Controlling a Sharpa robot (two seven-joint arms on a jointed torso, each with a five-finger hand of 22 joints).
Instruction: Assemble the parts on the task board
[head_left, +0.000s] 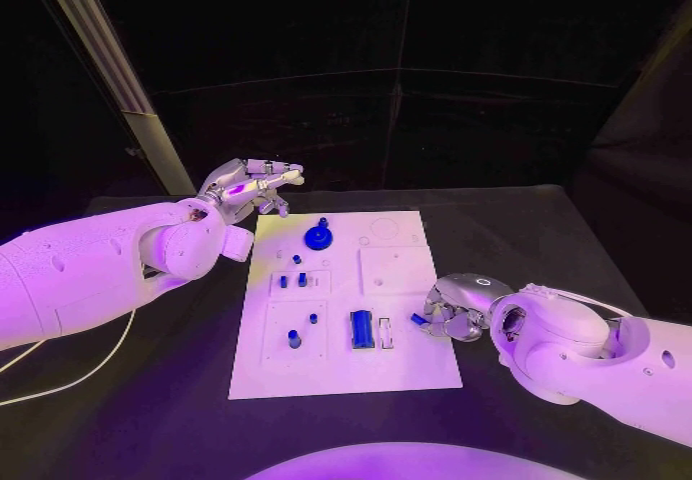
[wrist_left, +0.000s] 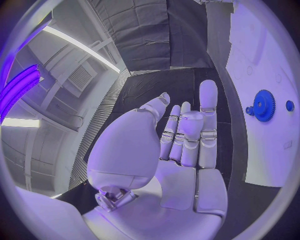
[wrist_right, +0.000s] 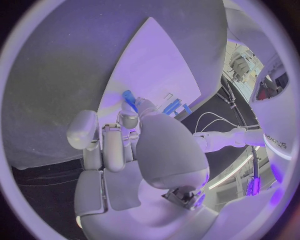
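**Right hand pinching a blue part at the board's right edge; left hand raised and empty**

Nearest the robot, the right hand is hovering above the right edge of the white task board, fingers curled in. The right wrist view is showing what the head view is blurring: a small blue part is sticking out between the fingertips, so the hand is gripping it. Its shape is hard to make out.

Just left of that hand, a blue rectangular block is lying on the board beside an empty outlined slot. Toward the board's left edge, a small blue peg is sitting in a recess, with more small blue pieces further up; they are too small to tell apart.

Near the far edge, a blue gear is sitting on the board; the left wrist view is showing its teeth and a small blue dot beside it.

Farthest, the left hand is hovering off the board's far left corner, above the black table. The left wrist view is showing its fingers nearly straight but for one bent, slightly apart and holding nothing.
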